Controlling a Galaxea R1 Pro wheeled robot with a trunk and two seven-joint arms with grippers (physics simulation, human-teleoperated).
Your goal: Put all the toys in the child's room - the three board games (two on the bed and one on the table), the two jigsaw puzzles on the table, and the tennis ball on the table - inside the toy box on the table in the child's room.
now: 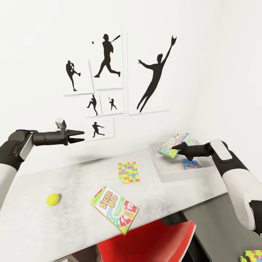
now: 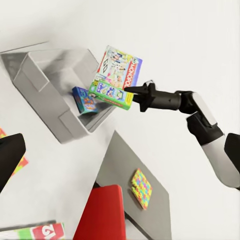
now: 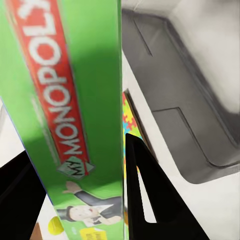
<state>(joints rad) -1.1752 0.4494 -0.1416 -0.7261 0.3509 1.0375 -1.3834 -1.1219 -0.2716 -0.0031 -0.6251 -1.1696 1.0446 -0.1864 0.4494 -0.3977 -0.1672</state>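
On the far left of the desk (image 1: 43, 225) the tennis ball (image 1: 53, 199) lies loose, not yet collected. Above it the left gripper (image 1: 79, 138) hovers in the air before the sport prints (image 1: 109, 62), its jaws a little spread and holding nothing. Nearer the front edge the SKIP-BO box (image 1: 114, 209) lies flat, one corner overhanging above a red chair (image 1: 149, 242); it too waits its turn. Behind it, mid-desk, one jigsaw puzzle (image 1: 128, 172) lies flat on the top. To the right stands the toy box (image 1: 171, 176), and in it leans a small blue game box (image 2: 85, 100). Above its rim the right gripper (image 1: 181, 148) holds the Monopoly box (image 1: 174, 145) tilted, jaws pinching its green edge. So I judge one game is in, one about to go in, and three things on the desk remain.

A second puzzle (image 1: 254, 255) is cut off at the lower right corner, lying on a low dark surface I cannot identify. How the blue box rests inside stays partly hidden.
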